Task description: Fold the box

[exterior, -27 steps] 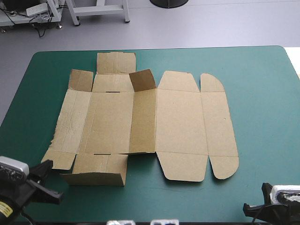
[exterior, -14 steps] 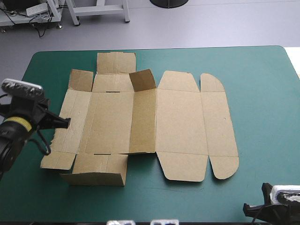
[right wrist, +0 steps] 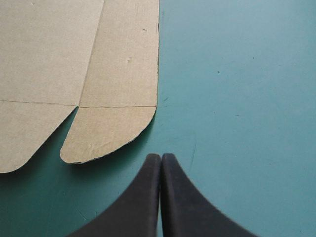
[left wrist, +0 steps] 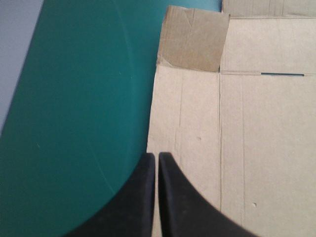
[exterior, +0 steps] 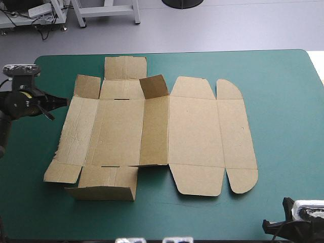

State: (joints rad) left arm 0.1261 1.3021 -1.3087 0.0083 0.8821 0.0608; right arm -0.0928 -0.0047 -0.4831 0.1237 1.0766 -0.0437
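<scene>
Now, in the high view, the box point(exterior: 152, 131) is lying mostly flat and open on the teal-green cover point(exterior: 283, 101). Only a few short flaps are tilting up along its far and near edges. The left gripper point(exterior: 65, 101) is hovering just beside the box's outer side panel point(exterior: 78, 129), pointing toward it. The right gripper point(exterior: 273, 226) is waiting well apart from the sheet, near the table's front corner.

In the left wrist view, the left gripper's point(left wrist: 157, 156) black fingers are pressing together into one point. Their tips are sitting right over the panel's cut edge, with brown board on one side and bare cover on the other. A corner flap point(left wrist: 193, 39) is lying farther ahead of the tips. Whether the tips are touching the board, I cannot tell. The step in hand is probably raising this side panel into a wall. To do it well, the fingers need to be spreading first, one slipping under the edge from the cover side. The lift should then be turning about the crease ahead, not dragging the whole sheet.

In the right wrist view, the right gripper point(right wrist: 160, 157) is likewise pressed together, empty, over bare cover. The box's rounded tab point(right wrist: 106, 133) is lying just ahead and to one side, apart from the tips. Pressing down there could be steadying the sheet during the lift.
</scene>
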